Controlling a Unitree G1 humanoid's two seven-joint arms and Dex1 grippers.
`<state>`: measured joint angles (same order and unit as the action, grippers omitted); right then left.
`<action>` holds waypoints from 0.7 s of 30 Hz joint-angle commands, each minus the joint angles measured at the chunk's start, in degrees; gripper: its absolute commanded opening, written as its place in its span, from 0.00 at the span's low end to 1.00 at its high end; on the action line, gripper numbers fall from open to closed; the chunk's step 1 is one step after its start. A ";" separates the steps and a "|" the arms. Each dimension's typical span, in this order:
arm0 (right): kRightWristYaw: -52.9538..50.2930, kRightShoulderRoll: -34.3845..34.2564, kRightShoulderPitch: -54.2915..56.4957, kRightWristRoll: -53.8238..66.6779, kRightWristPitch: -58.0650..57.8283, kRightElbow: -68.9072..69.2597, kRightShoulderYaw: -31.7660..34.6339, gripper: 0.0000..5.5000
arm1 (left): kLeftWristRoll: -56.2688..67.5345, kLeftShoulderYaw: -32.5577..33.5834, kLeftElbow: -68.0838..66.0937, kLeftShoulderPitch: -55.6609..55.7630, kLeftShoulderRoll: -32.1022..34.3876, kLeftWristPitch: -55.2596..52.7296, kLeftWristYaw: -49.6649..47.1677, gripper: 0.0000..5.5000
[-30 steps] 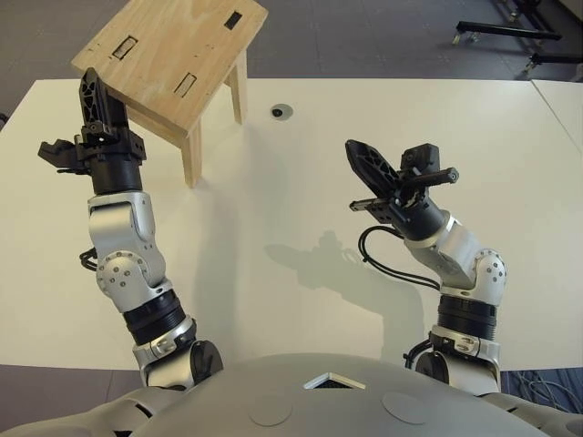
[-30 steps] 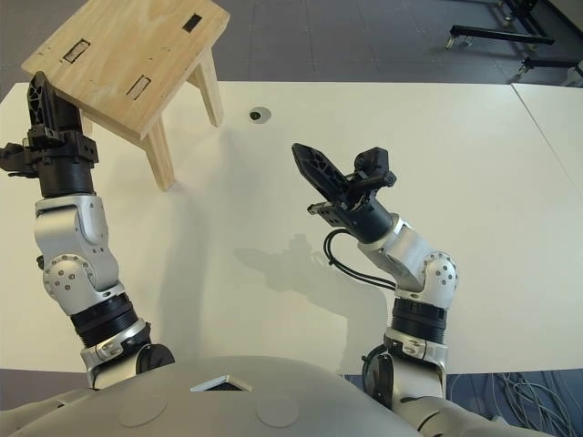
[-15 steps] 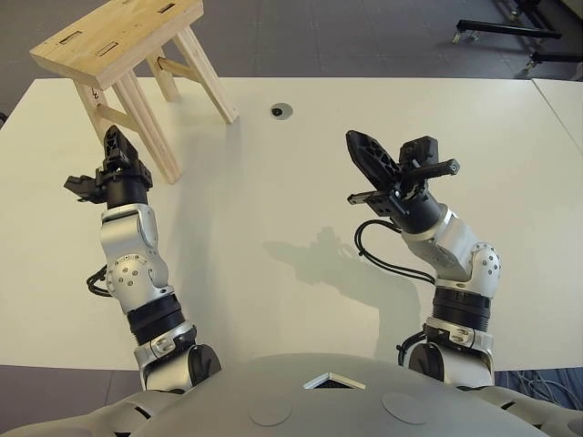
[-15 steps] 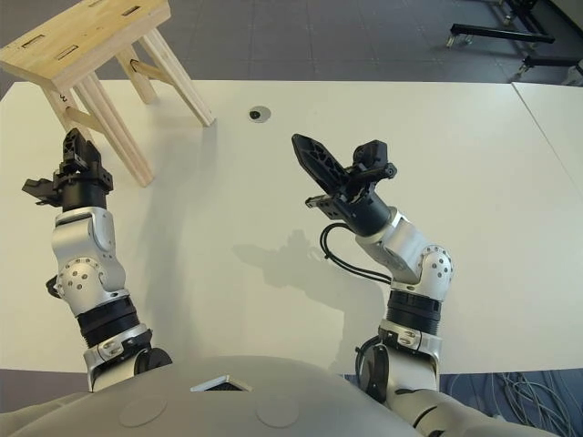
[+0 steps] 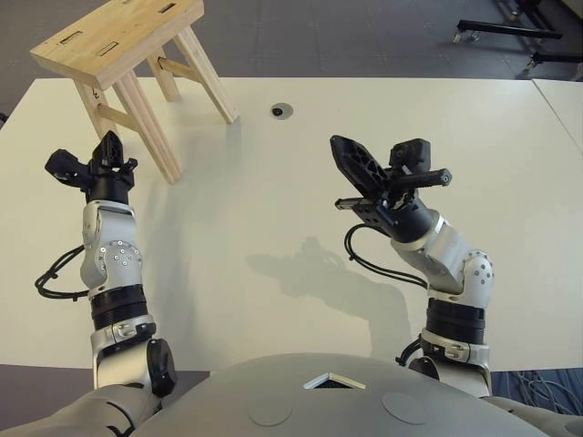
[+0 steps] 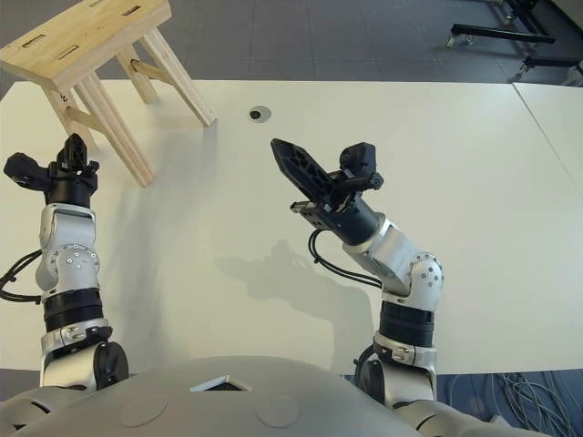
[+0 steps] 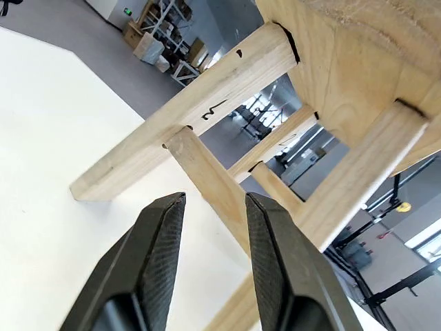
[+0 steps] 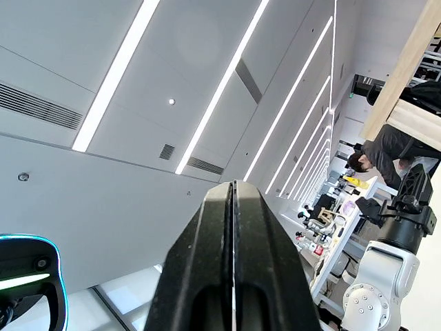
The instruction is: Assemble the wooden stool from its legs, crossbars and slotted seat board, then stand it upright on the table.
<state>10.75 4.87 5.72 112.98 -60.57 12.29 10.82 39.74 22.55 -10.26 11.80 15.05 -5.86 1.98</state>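
On table (image 5: 273, 146), far left: stool (image 5: 118, 36) upright, assembled, moved. Left gripper (image 5: 109, 144) part-open, empty, drawn back; right gripper (image 5: 342, 148) closed, empty.

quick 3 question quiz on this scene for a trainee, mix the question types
1. True or false: the stool stands upright on the table.
2. Which one is open? A. left tool B. right tool C. both
3. Fill in: the right tool holds ____.
Key: 1 true; 2 A; 3 nothing.
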 commanded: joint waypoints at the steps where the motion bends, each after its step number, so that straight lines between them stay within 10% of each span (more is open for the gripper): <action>1: 0.82 0.77 0.03 -0.01 2.35 0.98 -2.35 0.00 | -9.92 -5.57 -2.00 -0.92 4.09 4.07 8.54 0.29; 13: 4.42 5.06 -2.25 -0.06 4.57 2.89 -5.43 0.00 | -11.04 -5.92 3.08 -7.04 8.61 -1.06 23.42 0.67; 21: 5.69 5.45 -1.35 -0.22 6.16 1.98 -7.47 0.00 | -13.51 -5.94 -20.64 5.62 8.58 -4.30 25.51 0.67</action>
<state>16.27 10.13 3.75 112.95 -54.82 14.19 3.81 27.24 15.66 -26.18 14.67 22.85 -10.41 27.96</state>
